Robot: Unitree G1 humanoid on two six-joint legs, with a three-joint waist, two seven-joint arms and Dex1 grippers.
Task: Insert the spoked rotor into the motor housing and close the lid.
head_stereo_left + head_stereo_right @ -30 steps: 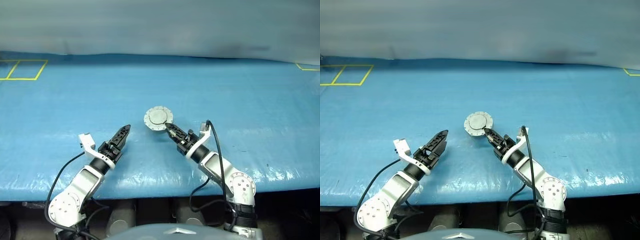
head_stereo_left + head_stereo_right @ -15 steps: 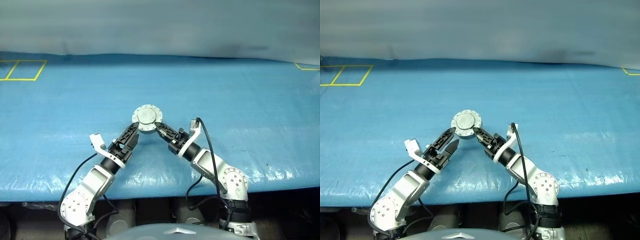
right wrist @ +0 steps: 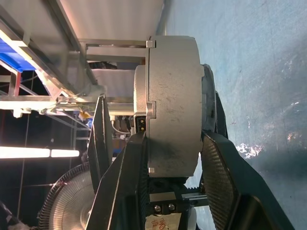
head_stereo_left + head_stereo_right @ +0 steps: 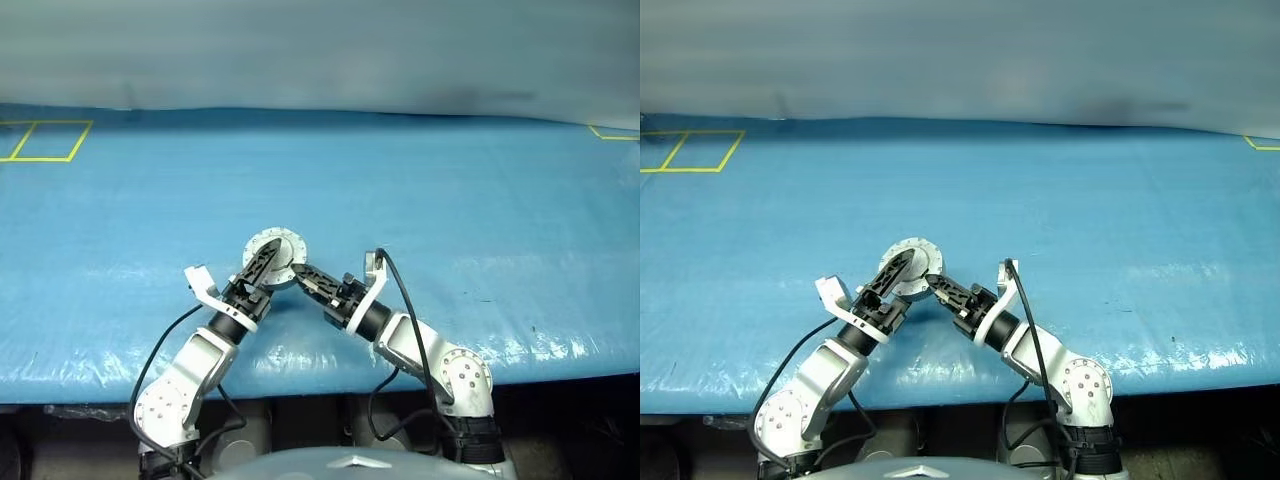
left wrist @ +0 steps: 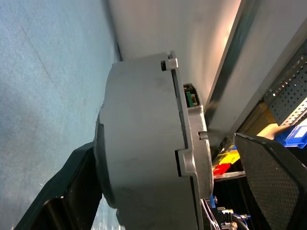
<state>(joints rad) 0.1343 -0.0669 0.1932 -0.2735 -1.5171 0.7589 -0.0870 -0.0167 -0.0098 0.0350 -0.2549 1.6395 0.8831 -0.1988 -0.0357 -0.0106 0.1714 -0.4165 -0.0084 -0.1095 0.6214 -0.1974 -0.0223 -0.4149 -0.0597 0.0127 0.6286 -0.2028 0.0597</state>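
We are holding the closed motor housing (image 4: 272, 259) flat just below frame centre, our right gripper (image 4: 298, 270) pinching its thickness from the lower right, while our left gripper (image 4: 262, 262), spread wide, is straddling it from the lower left with the lid (image 5: 192, 143) shut, so its contents are hidden.

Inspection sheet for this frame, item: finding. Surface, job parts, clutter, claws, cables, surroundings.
Surface: blue table cover, wrinkled and glossy near the front edge; yellow tape squares at the far left corner.
Job's things: motor housing with lid closed, lifted off the table.
Clutter: nothing seen.
Claws: right claw shut on the housing's rim; left claw open, fingers either side of the housing, one pad apart from it.
Cables: black cable looping over the right wrist; another along the left arm.
Surroundings: grey wall behind the table.
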